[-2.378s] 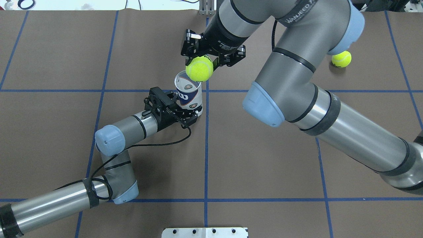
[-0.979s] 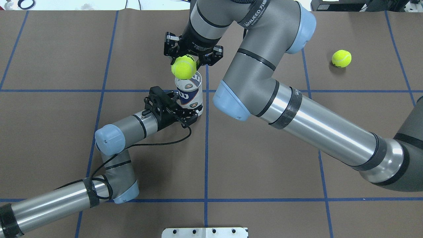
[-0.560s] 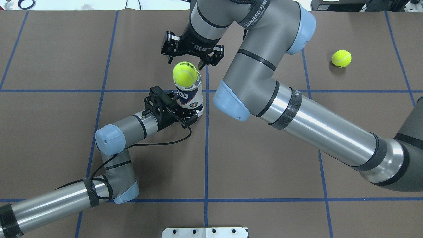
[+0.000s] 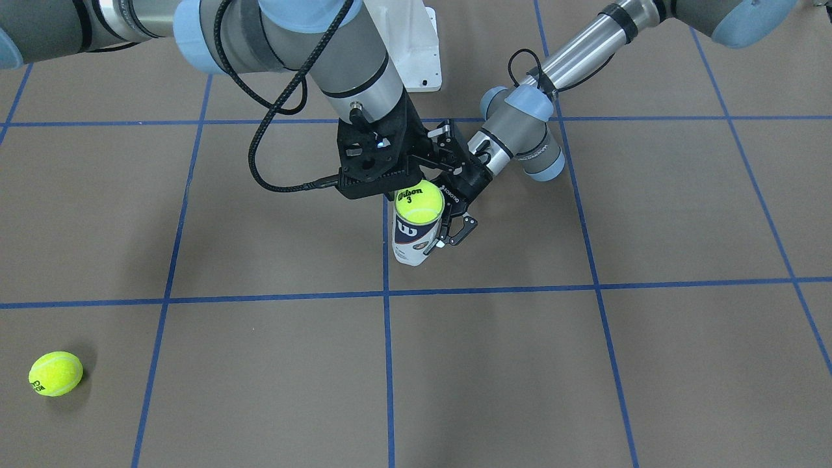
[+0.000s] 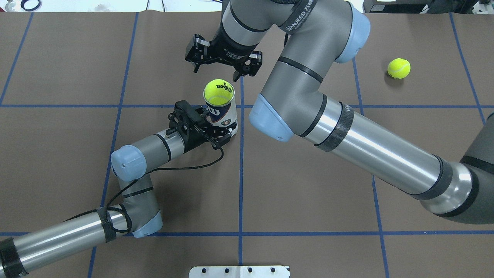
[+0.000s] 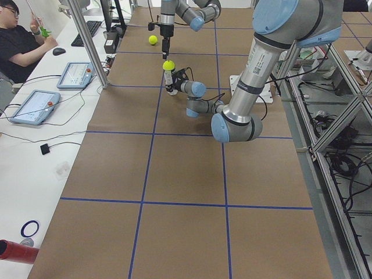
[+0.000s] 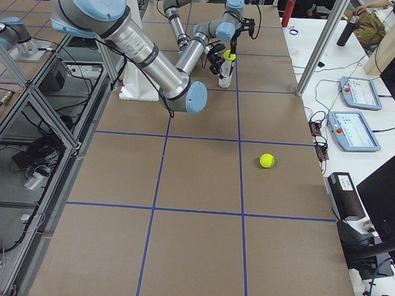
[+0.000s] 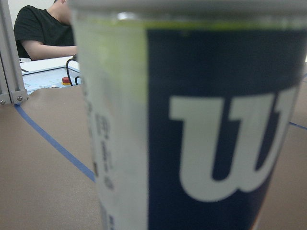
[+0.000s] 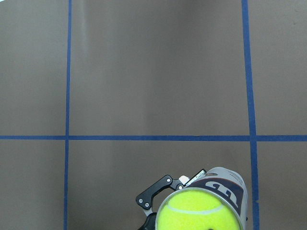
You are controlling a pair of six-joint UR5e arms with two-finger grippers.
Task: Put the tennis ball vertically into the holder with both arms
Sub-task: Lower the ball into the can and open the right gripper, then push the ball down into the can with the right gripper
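Sitting in mouth of Wilson can (image 5: 223,115), tennis ball (image 5: 219,92); left gripper (image 5: 222,131) clamps can, right gripper (image 5: 220,68) wide above.

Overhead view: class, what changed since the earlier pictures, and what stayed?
The right tool carried the yellow-green tennis ball leftward over the clear plastic can, opened and released it; it now sits in the can's mouth. The left tool stayed shut on the can; the loose second ball stayed put.
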